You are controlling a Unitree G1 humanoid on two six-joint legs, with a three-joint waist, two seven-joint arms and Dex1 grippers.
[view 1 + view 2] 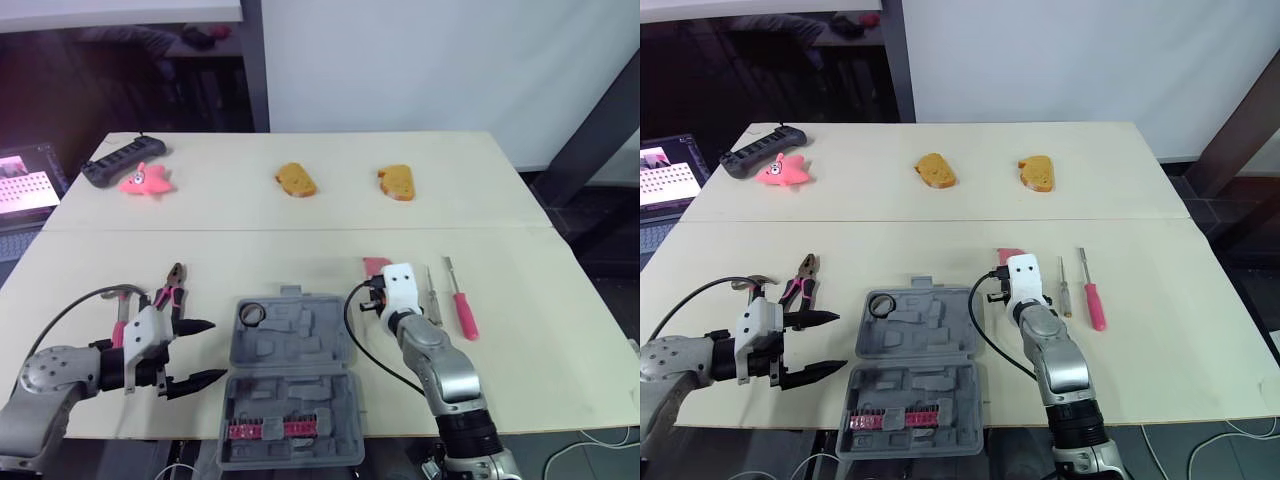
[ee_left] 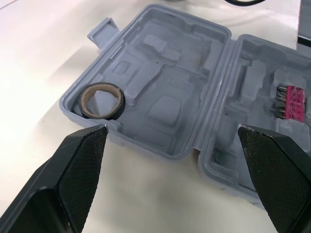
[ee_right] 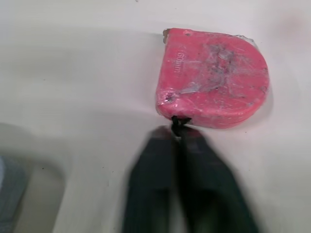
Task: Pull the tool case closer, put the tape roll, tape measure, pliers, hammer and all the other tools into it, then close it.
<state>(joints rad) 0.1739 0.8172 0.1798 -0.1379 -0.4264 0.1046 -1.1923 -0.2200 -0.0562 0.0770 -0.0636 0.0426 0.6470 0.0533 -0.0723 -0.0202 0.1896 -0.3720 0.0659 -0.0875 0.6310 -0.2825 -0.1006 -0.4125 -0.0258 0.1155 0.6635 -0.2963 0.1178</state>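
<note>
Note left gripper (image 1: 215, 350) spread wide just left of the open tool case (image 1: 300, 345), tape roll (image 2: 101, 114) seated in its far-left corner pocket, and right gripper (image 3: 179, 136) pinched together, tips touching the tape measure (image 3: 211, 80) on the table (image 1: 300, 220) just beyond the case's far-right corner.

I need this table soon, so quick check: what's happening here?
The robot is packing tools into the open grey tool case at the near edge of the table. The tape roll lies in the case's far left corner. The right gripper, fingers together, is at the black strap of the pink tape measure, just right of the case. The left gripper hangs open at the case's left side, near the pliers. A pink screwdriver and a thin screwdriver lie further right, not yet packed.
</note>
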